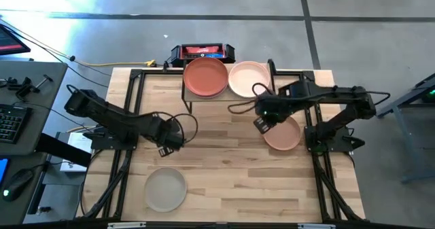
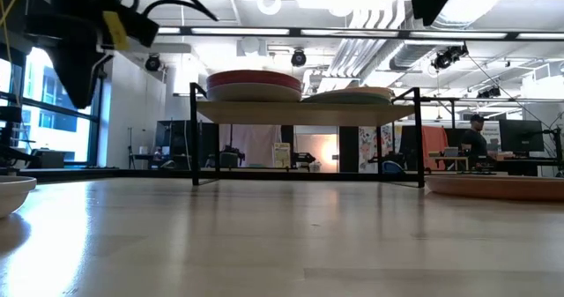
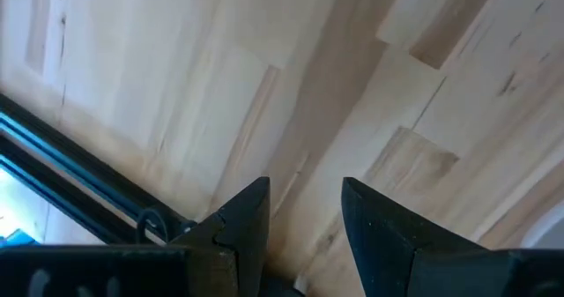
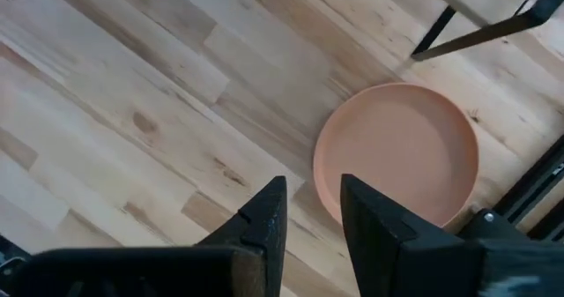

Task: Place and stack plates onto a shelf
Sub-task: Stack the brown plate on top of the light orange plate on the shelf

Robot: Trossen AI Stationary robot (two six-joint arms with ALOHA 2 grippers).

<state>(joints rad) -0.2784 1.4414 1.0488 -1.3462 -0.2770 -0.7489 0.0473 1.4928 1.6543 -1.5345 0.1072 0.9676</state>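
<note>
The shelf [image 1: 231, 96] holds a terracotta plate [image 1: 205, 77] and a cream plate [image 1: 247, 79] side by side, maybe on stacks. A peach plate [image 1: 284, 134] and a grey plate [image 1: 166, 189] lie flat on the table.

Red-and-black box [image 1: 202, 51] top centre, behind table [image 1: 231, 168]. Keyboard [image 1: 9, 122] and mouse [image 1: 18, 182] far left. Yellow cable [image 1: 115, 64] upper left. Seated person [image 2: 474, 139] right background, low view.

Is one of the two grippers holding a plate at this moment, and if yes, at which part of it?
Nothing is held. The left gripper is open above bare table. The right gripper is open above the table beside the peach plate.
</note>
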